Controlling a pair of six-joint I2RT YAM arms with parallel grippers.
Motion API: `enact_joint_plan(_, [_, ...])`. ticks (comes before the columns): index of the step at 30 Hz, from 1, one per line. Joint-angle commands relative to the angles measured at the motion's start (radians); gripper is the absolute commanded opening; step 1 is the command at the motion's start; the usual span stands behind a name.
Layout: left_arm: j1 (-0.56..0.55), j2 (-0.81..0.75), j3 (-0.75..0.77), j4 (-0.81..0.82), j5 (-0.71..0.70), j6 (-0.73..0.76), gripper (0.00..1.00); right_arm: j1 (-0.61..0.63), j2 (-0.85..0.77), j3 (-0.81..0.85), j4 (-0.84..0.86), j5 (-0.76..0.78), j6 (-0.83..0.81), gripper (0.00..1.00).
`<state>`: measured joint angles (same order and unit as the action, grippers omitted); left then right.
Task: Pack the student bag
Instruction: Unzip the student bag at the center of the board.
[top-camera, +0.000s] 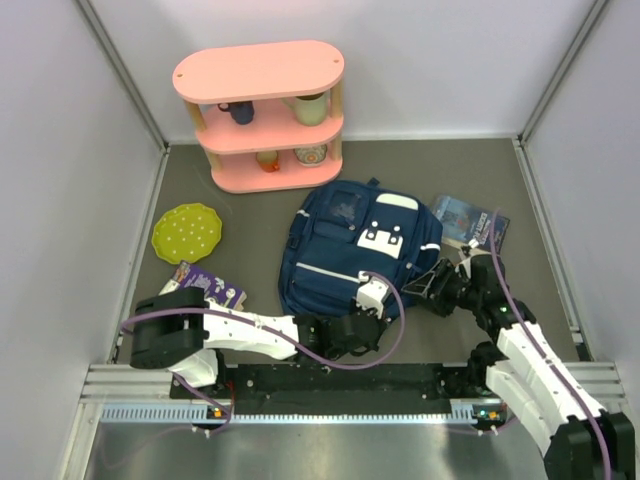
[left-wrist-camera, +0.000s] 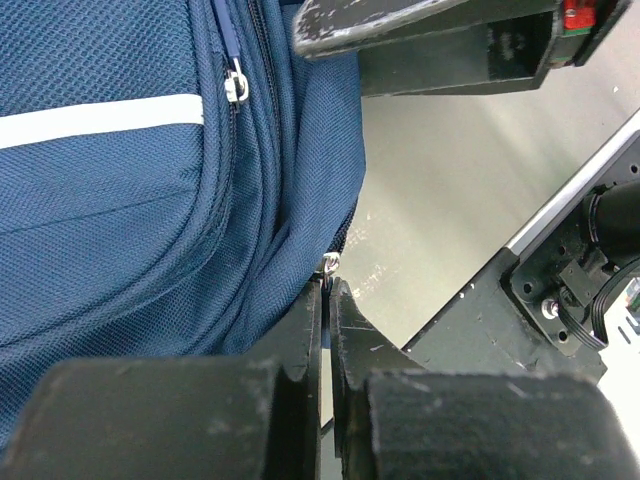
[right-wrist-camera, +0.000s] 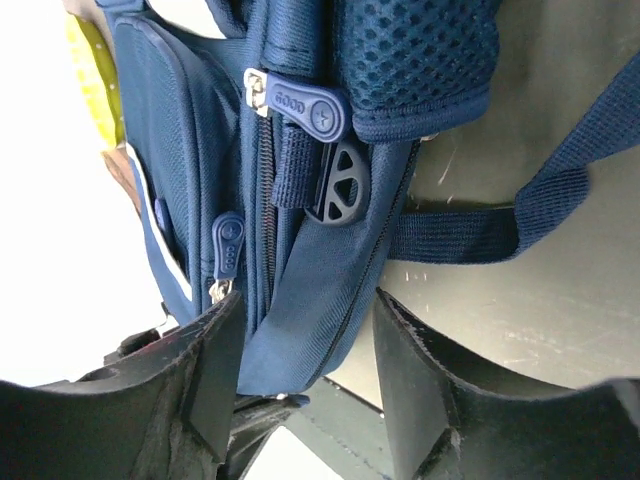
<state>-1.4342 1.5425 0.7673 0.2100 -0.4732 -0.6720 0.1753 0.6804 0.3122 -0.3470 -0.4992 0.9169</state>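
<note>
- Pinching zipper pull (left-wrist-camera: 328, 263) at backpack (left-wrist-camera: 120, 200) edge with closed left gripper (left-wrist-camera: 325, 290).
- Straddling backpack corner with right gripper (right-wrist-camera: 305, 320) half open.
- Shelf (top-camera: 260, 110) behind; plate (top-camera: 187, 232), packet (top-camera: 210, 286) left; book (top-camera: 460, 215) right.

student bag (top-camera: 340, 255): navy blue — white stripe, white patch
shelf (top-camera: 258, 72): pink
plate (top-camera: 187, 232): yellow-green, pale dots
packet (top-camera: 212, 287): purple
table (top-camera: 480, 170): dull grey
</note>
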Motion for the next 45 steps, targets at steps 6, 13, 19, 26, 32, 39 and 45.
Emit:
enact_joint_plan(6, [0.004,-0.030,0.026,0.114,0.051,0.035,0.00,0.030,0.109,0.004,0.190,0.031,0.039,0.28])
enact_joint_plan(13, [0.003,-0.044,0.009,0.008,0.030,0.023,0.00,0.029,0.197,0.142,0.149,0.155,-0.074,0.00])
enact_joint_plan(19, [0.003,-0.122,-0.115,-0.246,-0.073,-0.161,0.00,-0.064,0.317,0.340,0.086,0.231,-0.216,0.00])
enact_joint_plan(26, [0.004,-0.269,-0.214,-0.524,-0.189,-0.446,0.00,-0.108,0.533,0.537,0.108,0.176,-0.345,0.00])
enact_joint_plan(32, [0.004,-0.236,-0.111,-0.479,-0.202,-0.324,0.00,-0.108,0.642,0.607,0.184,-0.051,-0.296,0.23])
enact_joint_plan(39, [0.004,-0.144,0.003,-0.331,-0.156,-0.213,0.00,-0.115,0.407,0.402,0.010,0.246,-0.336,0.88])
enact_joint_plan(45, [0.004,-0.111,0.033,-0.265,-0.119,-0.198,0.00,-0.117,0.093,0.250,-0.141,0.289,-0.253,0.89])
